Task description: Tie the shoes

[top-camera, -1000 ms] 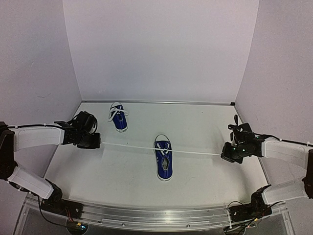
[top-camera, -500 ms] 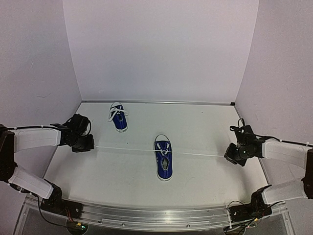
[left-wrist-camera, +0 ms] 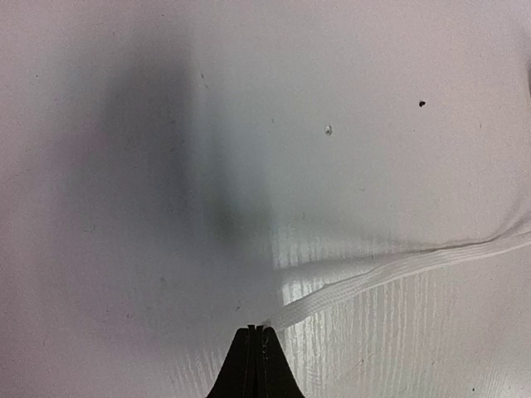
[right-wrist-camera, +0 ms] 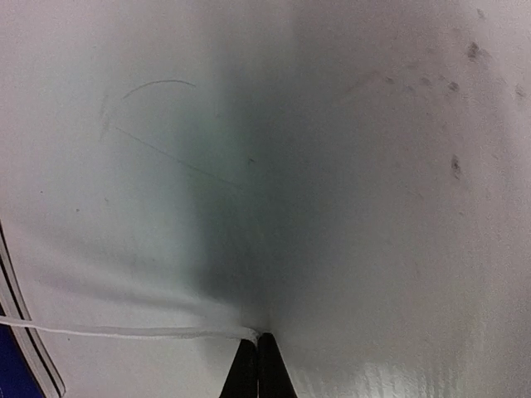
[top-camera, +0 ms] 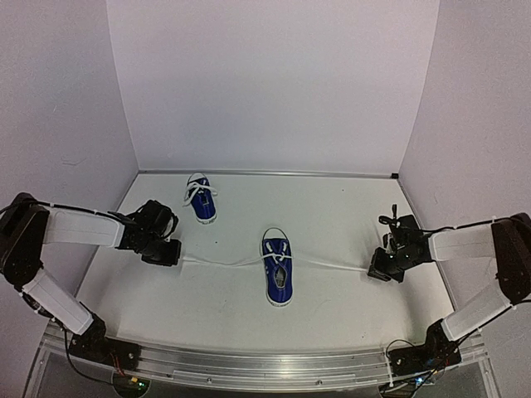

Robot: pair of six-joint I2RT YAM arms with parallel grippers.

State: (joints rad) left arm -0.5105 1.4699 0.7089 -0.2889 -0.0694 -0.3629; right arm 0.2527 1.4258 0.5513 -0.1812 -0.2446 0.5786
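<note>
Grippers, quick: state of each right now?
Left gripper: shut on one end of the white lace.
Right gripper: shut on the white lace, other end.

Two small blue canvas sneakers with white soles stand upright on the table (top-camera: pixel 348 207). The near shoe (top-camera: pixel 278 269) lies mid-table with its white toe cap toward the back wall, and its white lace (top-camera: pixel 332 263) stretches out low to left and right. The far shoe (top-camera: pixel 200 201) sits back-left, its laces bunched on top, possibly tied.
</note>
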